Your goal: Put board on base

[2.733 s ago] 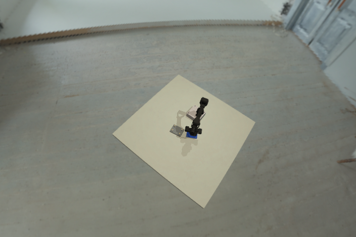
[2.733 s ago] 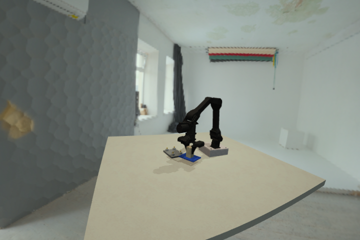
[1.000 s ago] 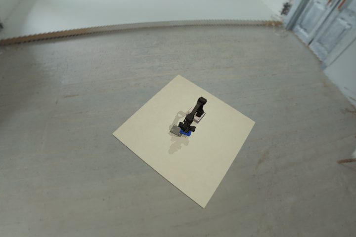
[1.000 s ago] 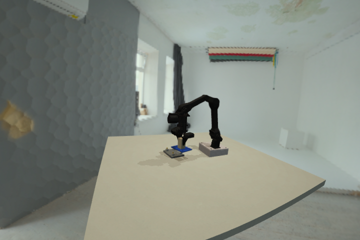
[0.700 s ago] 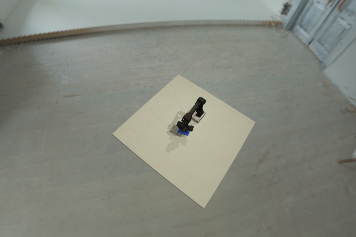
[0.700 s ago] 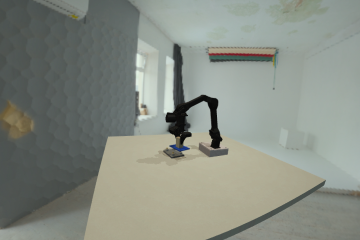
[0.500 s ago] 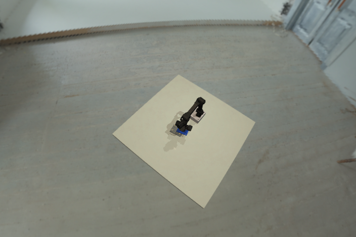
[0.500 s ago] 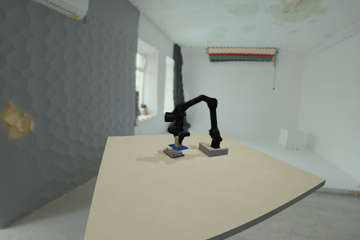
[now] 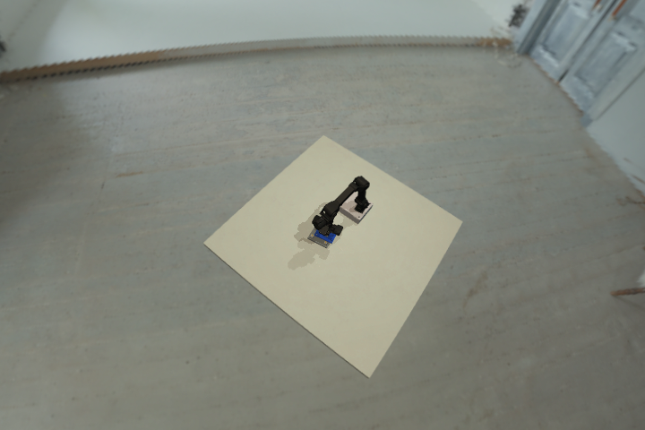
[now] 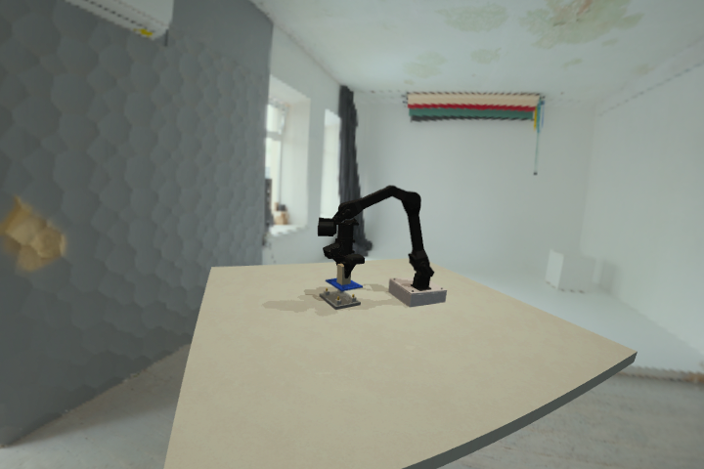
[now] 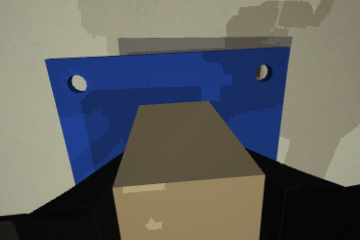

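Blue board up in the air, right by the pinned base!

And the tool point(image 9: 325, 232) point(image 10: 344, 272) point(image 11: 179, 153) has the tan handle point(image 10: 340, 274) point(image 11: 188, 145) clamped between its fingers, the blue board point(image 9: 326, 236) point(image 10: 344, 283) point(image 11: 153, 75) hanging beneath, handle side up, and there's daylight between board and base! The grey base point(image 9: 319, 242) point(image 10: 342, 301) point(image 11: 153, 45) sits on the tabletop point(image 9: 374, 283) point(image 10: 330, 381) point(image 11: 18, 125), gold pins showing in the exterior view, none through a hole there! From the top, the board covers part of that base, with one strip poking out; from the wrist, a grey edge peeks past the board's far side, two corner holes in sight! The black arm point(image 9: 344, 194) point(image 10: 415, 221) arches over from its pale mount point(image 9: 352, 215) point(image 10: 425, 297), just beside!
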